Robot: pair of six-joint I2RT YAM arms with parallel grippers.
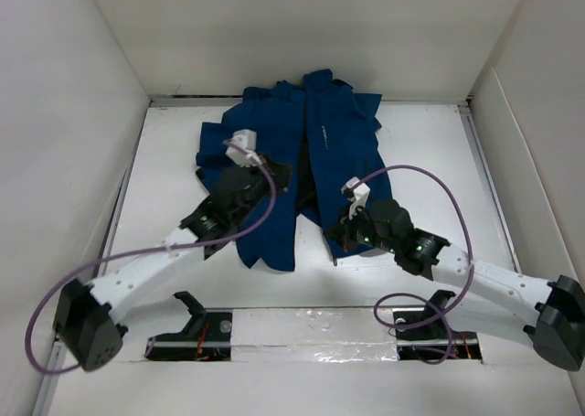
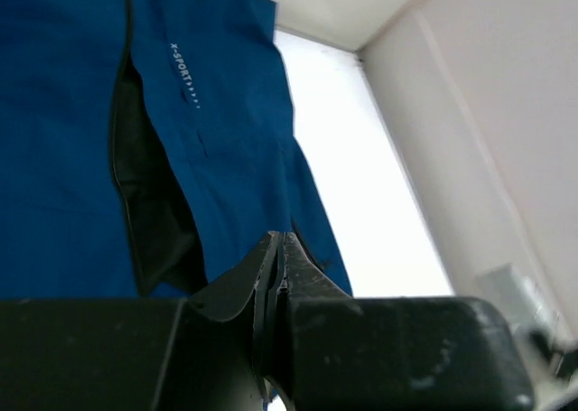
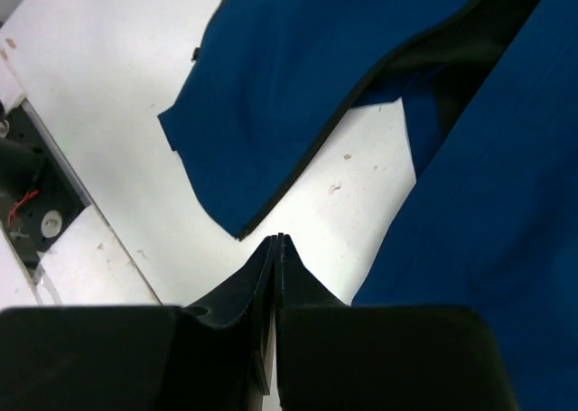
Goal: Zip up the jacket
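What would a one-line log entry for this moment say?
jacket: lying open, unzipped | left gripper: shut, empty, over jacket | right gripper: shut, empty, over table between front panels

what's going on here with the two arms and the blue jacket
Two robot arms are set to zip up a blue jacket spread on a white table. The jacket lies unzipped, with its front panels apart at the hem and dark lining showing. The left gripper is shut and hangs over the fabric. The right gripper is also shut, above bare table between the two bottom hems. Neither seems to hold anything.
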